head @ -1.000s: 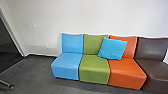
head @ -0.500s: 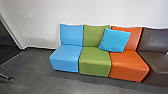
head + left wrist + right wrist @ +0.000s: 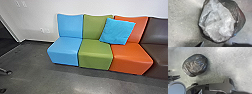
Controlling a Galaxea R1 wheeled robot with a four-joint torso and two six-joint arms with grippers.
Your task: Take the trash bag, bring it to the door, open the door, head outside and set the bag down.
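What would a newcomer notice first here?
Probably the row of seats along the pale wall in the head view, running blue, green, orange, dark brown. Next, the bright blue cushion leaning at a tilt where the green and orange ones meet. In the left wrist view, it'd be the dark trash bag, large against the grey floor, with crumpled clear plastic showing in its mouth.

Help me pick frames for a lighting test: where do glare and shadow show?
Head view: pale glare on the floor, with darker shadow along the foot of the seats; left wrist view: white glints across the pale plastic in the bag, soft shadow beside it; right wrist view: streaky highlights on the bag, parts of the floor nearly washed out.
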